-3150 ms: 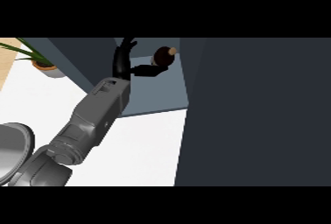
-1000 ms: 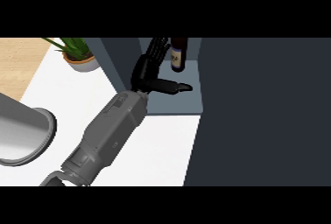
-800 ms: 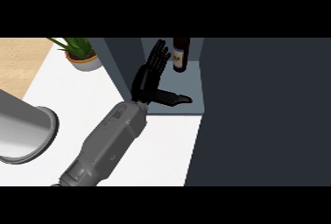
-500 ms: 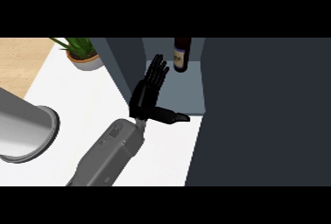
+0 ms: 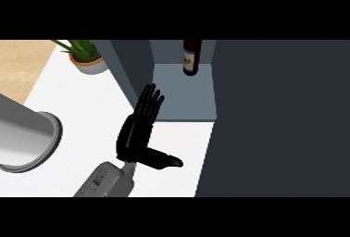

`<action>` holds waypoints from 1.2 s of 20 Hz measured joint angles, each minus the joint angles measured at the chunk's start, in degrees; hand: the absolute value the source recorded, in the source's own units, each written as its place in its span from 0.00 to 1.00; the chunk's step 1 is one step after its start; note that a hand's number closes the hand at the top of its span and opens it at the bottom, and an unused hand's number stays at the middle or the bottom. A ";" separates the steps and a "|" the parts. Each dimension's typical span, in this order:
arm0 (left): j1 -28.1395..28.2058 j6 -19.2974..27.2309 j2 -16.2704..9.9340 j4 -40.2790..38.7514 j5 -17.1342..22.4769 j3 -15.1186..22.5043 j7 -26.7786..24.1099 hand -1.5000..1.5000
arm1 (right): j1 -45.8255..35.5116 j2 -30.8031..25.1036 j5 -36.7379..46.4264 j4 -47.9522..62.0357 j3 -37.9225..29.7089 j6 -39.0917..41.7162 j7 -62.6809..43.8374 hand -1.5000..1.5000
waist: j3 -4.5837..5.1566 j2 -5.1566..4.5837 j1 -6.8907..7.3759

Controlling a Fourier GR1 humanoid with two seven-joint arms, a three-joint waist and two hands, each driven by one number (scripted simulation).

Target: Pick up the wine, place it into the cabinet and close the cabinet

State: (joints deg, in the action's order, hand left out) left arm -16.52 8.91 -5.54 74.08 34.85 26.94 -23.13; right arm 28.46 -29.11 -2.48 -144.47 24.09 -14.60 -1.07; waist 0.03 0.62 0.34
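Dark wine bottle (image 5: 192, 56), pale label

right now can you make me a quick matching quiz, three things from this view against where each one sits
Things:
1. wine bottle
2. potted plant
3. hand

Places:
A. on the white counter, in front of the cabinet opening
B. standing on the cabinet shelf
C. at the counter's far left corner

Pairs: 1-B, 2-C, 3-A

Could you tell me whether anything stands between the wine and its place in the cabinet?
Nothing does: the wine already stands upright on the cabinet shelf. The hand is apart from it, fingers straight, outside the opening.
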 measured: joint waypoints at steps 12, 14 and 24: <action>11.54 -6.15 -7.67 10.20 2.66 -4.05 -1.55 0.00 | -1.58 -4.32 -0.49 0.12 1.69 7.65 -0.24 0.00 | 0.00 -0.32 -0.57; 13.45 -7.04 -8.79 10.79 2.37 -4.65 -2.94 0.00 | -0.91 -5.98 -0.58 0.26 3.64 10.44 0.29 1.00 | 0.00 -0.27 -0.56; 19.49 -12.78 -17.45 15.26 5.92 -12.78 -3.26 0.00 | -1.52 -8.52 -0.53 0.46 10.51 16.08 0.55 1.00 | 0.05 -0.34 -0.43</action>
State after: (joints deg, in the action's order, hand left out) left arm 2.96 -3.87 -22.99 89.33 40.77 14.17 -26.38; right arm 26.94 -37.64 -3.01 -144.01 34.60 1.48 -0.53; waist 0.08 0.28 -0.09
